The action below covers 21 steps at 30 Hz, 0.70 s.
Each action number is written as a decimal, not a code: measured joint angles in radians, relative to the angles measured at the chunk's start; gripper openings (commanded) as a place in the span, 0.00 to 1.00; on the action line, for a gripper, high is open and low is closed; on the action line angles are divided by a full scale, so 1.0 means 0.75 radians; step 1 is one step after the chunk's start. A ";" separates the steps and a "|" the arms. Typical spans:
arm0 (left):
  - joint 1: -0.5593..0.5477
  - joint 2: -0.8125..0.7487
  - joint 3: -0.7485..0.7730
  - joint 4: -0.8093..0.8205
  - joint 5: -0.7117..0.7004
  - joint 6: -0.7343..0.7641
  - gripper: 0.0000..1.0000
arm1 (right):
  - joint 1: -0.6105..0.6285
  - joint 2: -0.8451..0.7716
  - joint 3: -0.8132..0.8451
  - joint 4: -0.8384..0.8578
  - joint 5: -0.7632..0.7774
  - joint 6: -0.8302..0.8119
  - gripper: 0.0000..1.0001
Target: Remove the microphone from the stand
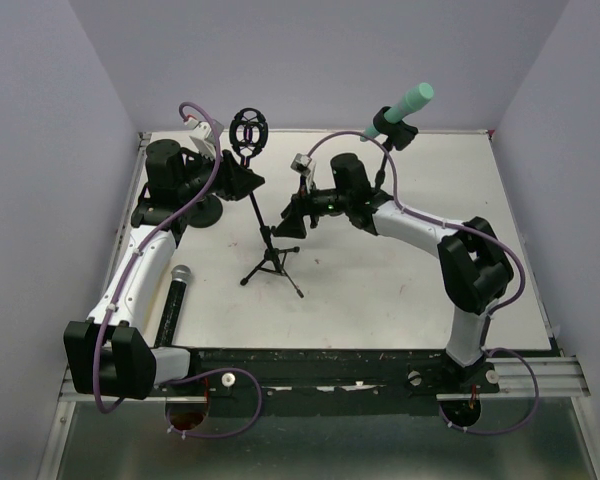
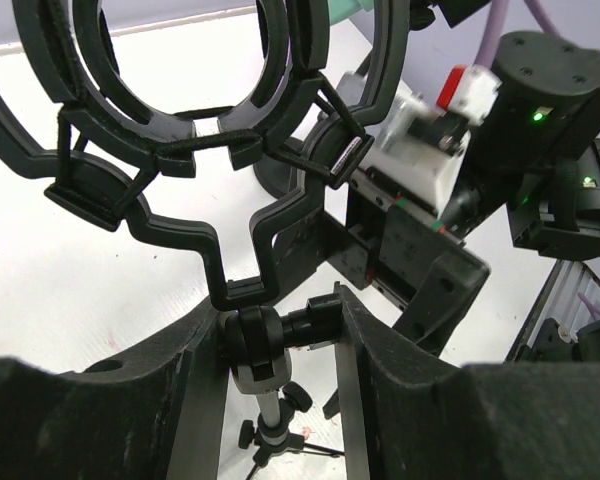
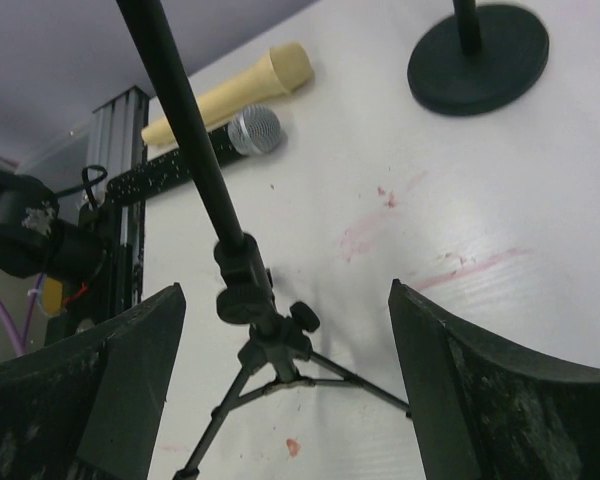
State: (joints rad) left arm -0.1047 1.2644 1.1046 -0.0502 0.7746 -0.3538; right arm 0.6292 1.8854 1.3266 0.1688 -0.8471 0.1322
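Apparently most was done — the shock mount (image 1: 249, 130) atop the tripod stand (image 1: 270, 255) sat empty, the black microphone (image 1: 176, 297) lying near left on the table (image 1: 380, 280). The left gripper (image 2: 280, 325) clenched the stand's swivel — the right gripper (image 3: 285, 300) gaped around its pole. 1 teal microphone (image 1: 410, 101) sat clipped far right.

White, black-jointed arms (image 1: 140, 272); purple cables (image 1: 97, 385)

White tabletop (image 1: 400, 290), pink smears (image 3: 365, 238) on it. Teal microphone (image 1: 410, 102) at back right, tilted, head up, held in black clip (image 1: 393, 131) atop thin pole. Round black disc base (image 3: 478, 55) with upright pole, back left. Cream-yellow foam-covered microphone (image 3: 235, 92) lying flat near table edge. Aluminium rail (image 1: 540, 376) along near edge. Pale lilac walls (image 1: 310, 60) around.
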 measured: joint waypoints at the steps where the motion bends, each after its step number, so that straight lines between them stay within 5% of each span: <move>1: 0.000 0.000 0.000 0.000 0.000 0.000 0.00 | 0.000 -0.002 0.021 0.018 -0.007 0.014 0.90; 21: 0.001 0.000 0.000 -0.002 -0.005 0.020 0.00 | 0.003 0.057 -0.092 -0.042 0.120 -0.070 0.84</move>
State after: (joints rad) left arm -0.1040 1.2644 1.1046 -0.0513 0.7708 -0.3386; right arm 0.6315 1.9282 1.2575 0.1375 -0.7570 0.0799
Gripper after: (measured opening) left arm 0.475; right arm 0.840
